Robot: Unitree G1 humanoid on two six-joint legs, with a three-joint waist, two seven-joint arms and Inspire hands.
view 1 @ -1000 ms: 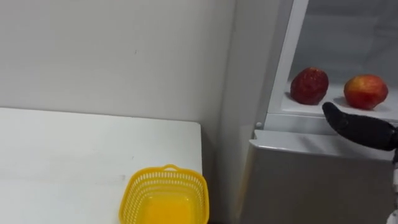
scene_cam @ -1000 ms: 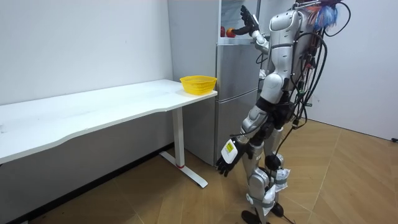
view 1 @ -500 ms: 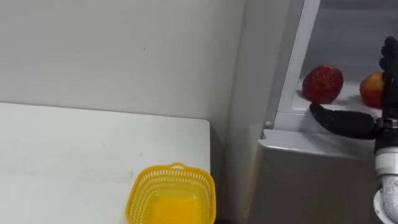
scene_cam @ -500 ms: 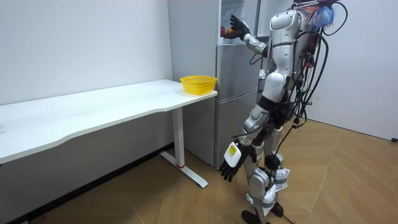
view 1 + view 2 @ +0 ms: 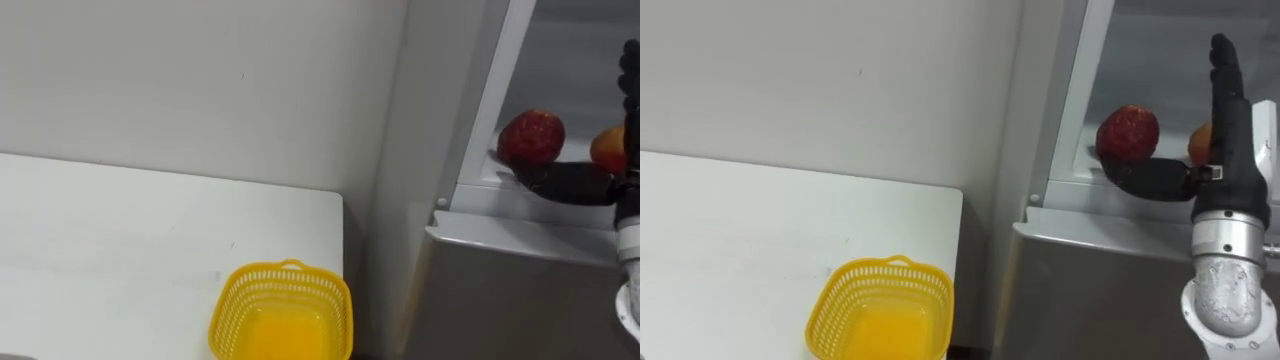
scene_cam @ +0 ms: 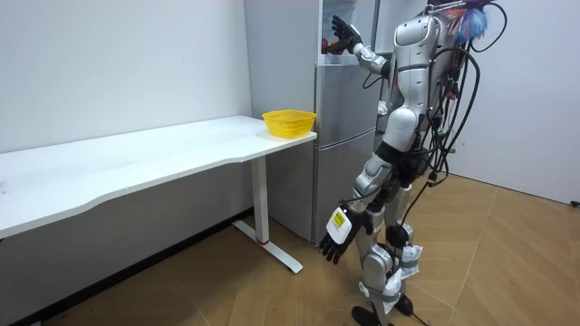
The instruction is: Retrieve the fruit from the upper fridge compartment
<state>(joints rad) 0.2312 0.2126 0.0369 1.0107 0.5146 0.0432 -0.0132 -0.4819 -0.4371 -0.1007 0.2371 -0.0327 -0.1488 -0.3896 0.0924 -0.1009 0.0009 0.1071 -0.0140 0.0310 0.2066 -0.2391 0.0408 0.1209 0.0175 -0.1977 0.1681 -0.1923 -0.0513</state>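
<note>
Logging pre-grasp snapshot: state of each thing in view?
Upper fridge: open.
Right hand: open, raised at the shelf.
Dark red apple: on shelf, not gripped.
Orange-red apple: on shelf, partly behind right hand.
Left hand: open, hanging by thigh.
Yellow basket: empty, on table.

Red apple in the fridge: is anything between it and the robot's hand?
Nothing visible is. The open right hand is close beside the red apple on the fridge shelf, thumb stretched out just below it. A second apple sits partly behind the hand, off the path.
</note>
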